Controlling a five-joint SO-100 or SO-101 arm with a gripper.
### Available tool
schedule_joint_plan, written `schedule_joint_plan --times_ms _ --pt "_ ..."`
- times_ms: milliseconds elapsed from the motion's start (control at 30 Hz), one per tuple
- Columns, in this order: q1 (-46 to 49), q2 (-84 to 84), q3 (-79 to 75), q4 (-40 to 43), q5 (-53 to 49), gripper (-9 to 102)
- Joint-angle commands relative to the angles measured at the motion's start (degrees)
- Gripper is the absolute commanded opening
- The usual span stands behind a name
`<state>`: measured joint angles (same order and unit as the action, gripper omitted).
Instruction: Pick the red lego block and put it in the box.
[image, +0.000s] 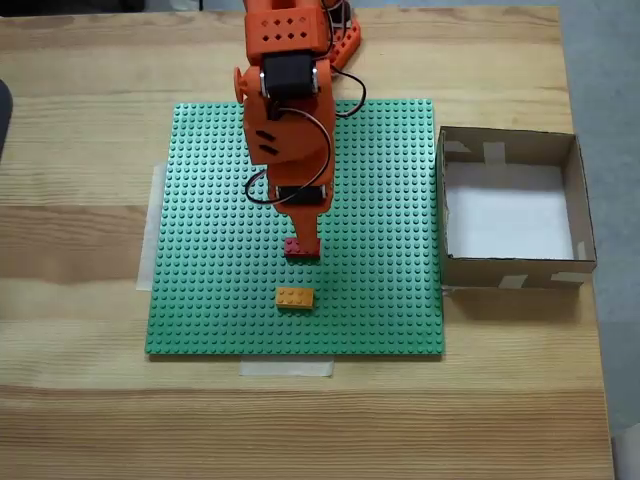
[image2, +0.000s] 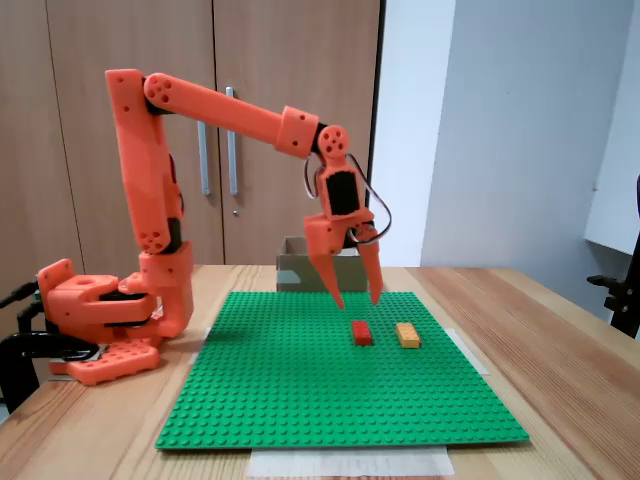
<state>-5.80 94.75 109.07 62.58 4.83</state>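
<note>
Orange plastic made up the whole arm, and its gripper hung just above the green baseplate with the two fingers spread apart and nothing between them. In the side-on fixed view the tips were clearly off the studs, one on each side of a gap wide enough to straddle a brick, which suits a descent onto the red lego block.

That block sat near the middle of the baseplate, a little toward its front edge in the top-down fixed view, where the arm's lower finger hid part of it. Whether the fingers were lined up squarely over it was hard to judge from above, though they seemed close. An orange-yellow brick of the same size lay just beyond it toward the front edge, apart from the red one, so a closing grip should have missed it.

Off the baseplate's right edge in the top-down view stood the box, open-topped and empty, close enough for a short swing. Tape strips held the baseplate to the wooden table.
</note>
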Motion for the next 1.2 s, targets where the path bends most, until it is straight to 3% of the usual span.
schedule_joint_plan --times_ms 0,1167 --pt "0.3 -0.4 -1.3 -0.6 0.4 19" --pt "3.0 -8.2 -5.0 -1.8 -0.3 20"
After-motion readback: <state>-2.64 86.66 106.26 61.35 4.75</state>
